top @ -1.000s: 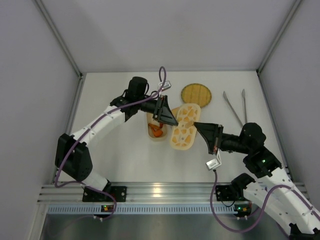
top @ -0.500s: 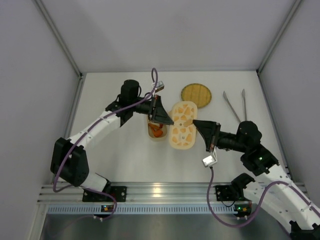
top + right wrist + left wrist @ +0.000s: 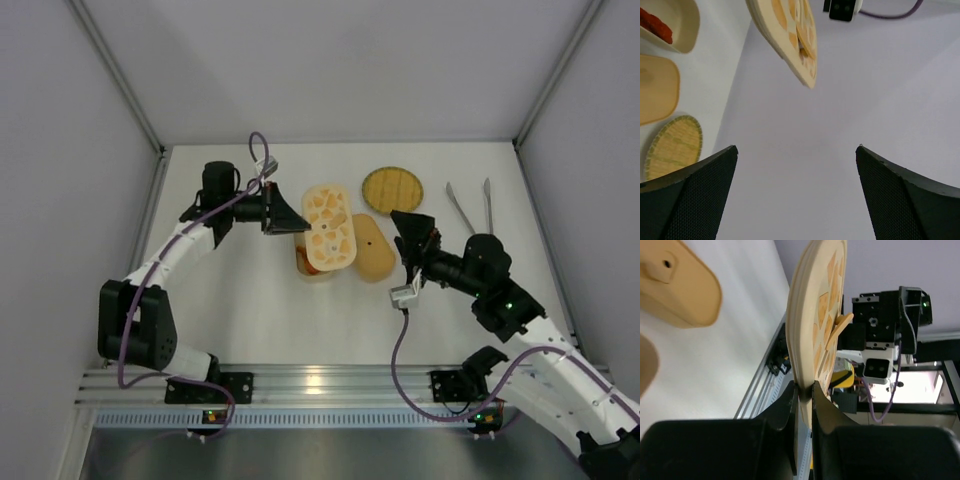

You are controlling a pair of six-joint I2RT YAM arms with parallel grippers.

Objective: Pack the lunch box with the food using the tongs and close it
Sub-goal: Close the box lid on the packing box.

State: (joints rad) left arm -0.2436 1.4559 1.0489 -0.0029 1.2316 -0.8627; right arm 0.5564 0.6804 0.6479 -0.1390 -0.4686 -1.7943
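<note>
Centre frame, left gripper [image 3: 805,390] clamps the lid [image 3: 328,228] by its edge, right gripper [image 3: 412,235] spread empty; the lid could pivot and miss the lunch box [image 3: 299,268]

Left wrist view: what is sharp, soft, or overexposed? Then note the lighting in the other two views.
Left wrist view: the patterned lid pinched by the left gripper is sharp, the near fingers dark and soft, a patch at lower right blown out. Right wrist view: dark fingers against an evenly lit wall. Top external view: even light, faint shadows on the table, glare on the rail.
</note>
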